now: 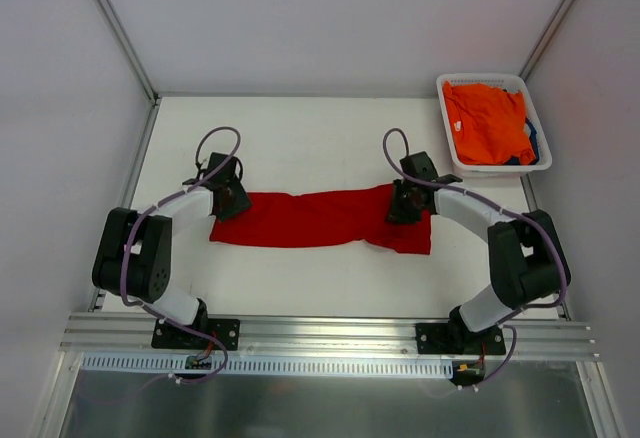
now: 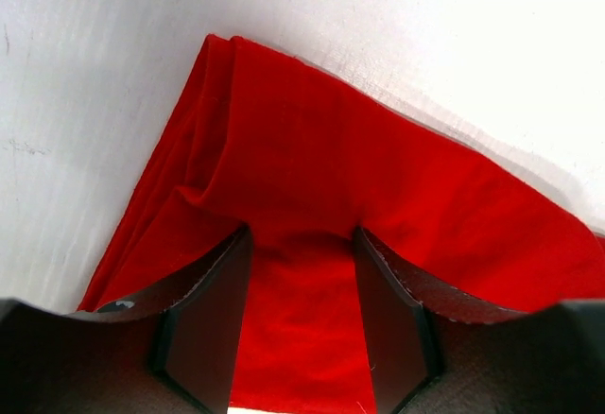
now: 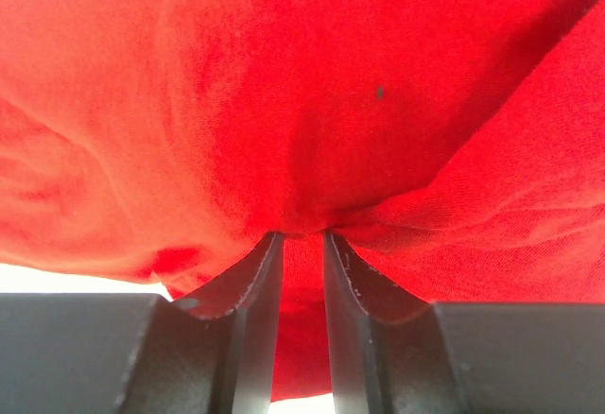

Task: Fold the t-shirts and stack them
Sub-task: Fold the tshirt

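A bright red t-shirt [image 1: 320, 218], folded into a long strip, lies across the middle of the white table. My left gripper [image 1: 228, 198] is at its left end. In the left wrist view the gripper [image 2: 302, 234] has its jaws apart with the red cloth [image 2: 321, 149] lying between and under them. My right gripper [image 1: 405, 203] is at the strip's right end. In the right wrist view the gripper [image 3: 302, 236] is shut on a pinch of red cloth [image 3: 302, 102], with creases running out from it. An orange t-shirt [image 1: 488, 123] lies in the basket over a sliver of dark blue cloth [image 1: 533, 140].
The white plastic basket [image 1: 480, 80] stands at the table's back right corner. Frame posts rise at the back left and back right. The metal rail [image 1: 330, 333] carrying both arm bases runs along the near edge.
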